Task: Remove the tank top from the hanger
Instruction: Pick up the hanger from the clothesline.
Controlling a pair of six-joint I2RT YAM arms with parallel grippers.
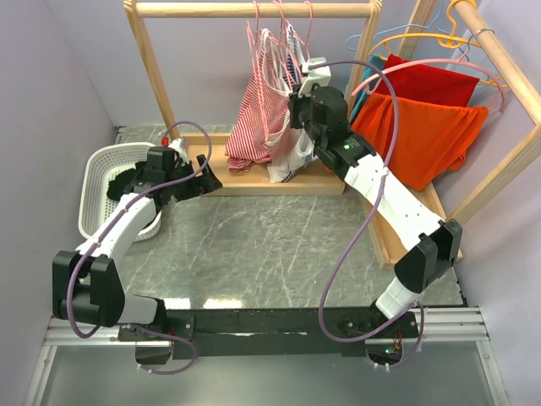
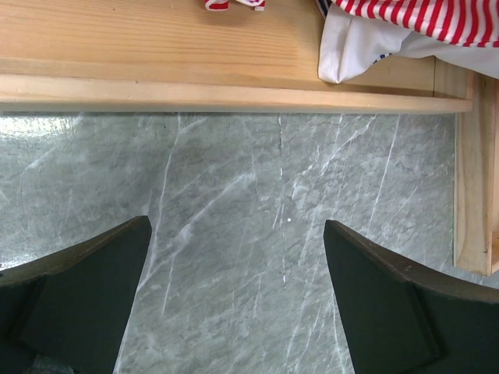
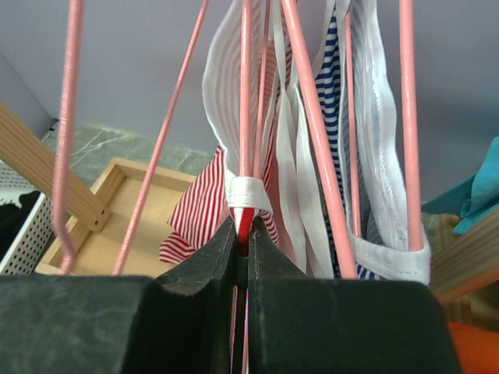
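A red-and-white striped tank top (image 1: 254,118) hangs on a pink hanger (image 1: 269,34) from the wooden rack rail (image 1: 254,10), beside a blue-and-white striped one (image 1: 287,156). My right gripper (image 1: 301,89) reaches into the hanging clothes and is shut on the red striped tank top's strap (image 3: 248,204), with a pink hanger wire (image 3: 246,93) rising just above its fingertips. My left gripper (image 1: 210,182) is open and empty, low over the marble table (image 2: 249,234) near the rack's wooden base (image 2: 156,54). The striped fabric's hem (image 2: 413,23) shows in the left wrist view.
A white perforated basket (image 1: 101,182) holding dark cloth stands at the left. Red and orange garments (image 1: 427,127) hang on a second rack (image 1: 507,76) at the right. More pink hanger wires (image 3: 323,140) crowd the right gripper. The rack's base board (image 1: 254,182) lies behind the left gripper.
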